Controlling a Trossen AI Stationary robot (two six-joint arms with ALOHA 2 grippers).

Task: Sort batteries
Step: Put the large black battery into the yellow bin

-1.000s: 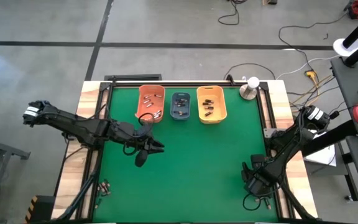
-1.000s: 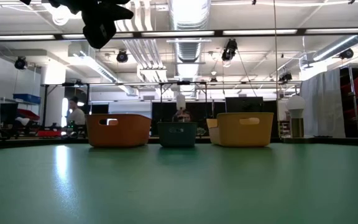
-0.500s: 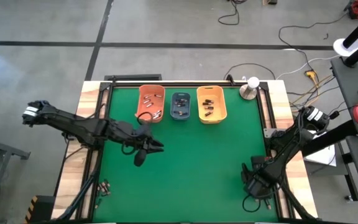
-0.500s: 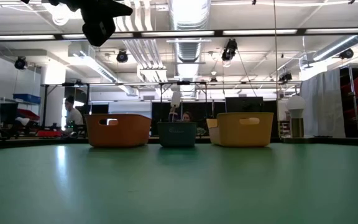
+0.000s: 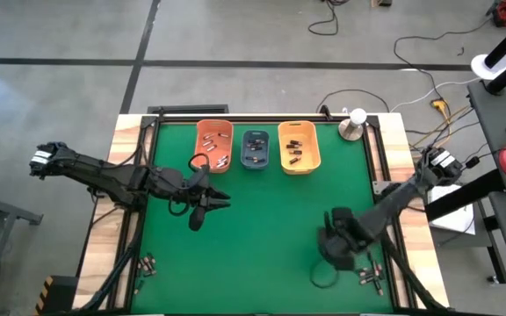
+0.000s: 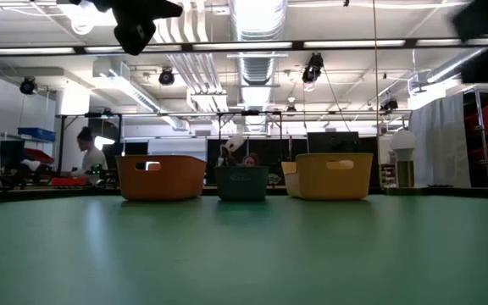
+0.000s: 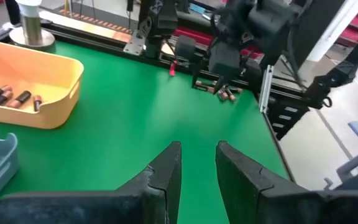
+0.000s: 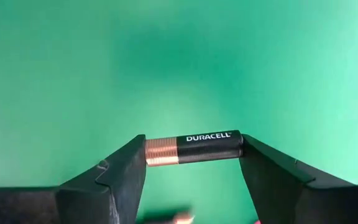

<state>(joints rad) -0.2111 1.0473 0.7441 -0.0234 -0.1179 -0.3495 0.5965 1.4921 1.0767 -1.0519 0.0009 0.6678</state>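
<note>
My right gripper (image 5: 332, 244) hangs over the green mat toward the near right, shut on a black battery (image 8: 204, 148) with a coppery end. My left gripper (image 5: 209, 200) hovers open and empty over the mat's left half, near the orange bin (image 5: 213, 145). At the far edge, the orange bin, the blue-grey bin (image 5: 256, 149) and the yellow-orange bin (image 5: 299, 147) stand in a row, each with batteries lying on its floor. Loose batteries (image 5: 372, 276) lie at the table's near right edge. My right gripper pinches the battery end to end: one finger is on the coppery end (image 8: 154, 152), the other on the black end (image 8: 235, 144). The fingers point down at the mat. The battery spans the gap between the fingertips, level and lifted clear.
A few more small pieces (image 5: 148, 263) lie on the mat at the near left. A white knob on a round metal base (image 5: 352, 127) stands at the far right corner. Open green mat (image 5: 271, 228) lies between the two grippers.
My right gripper has left the loose batteries at the near right edge and swung toward the table's left, over the mat, rising. In the low view its arm now shows blurred at the top right.
</note>
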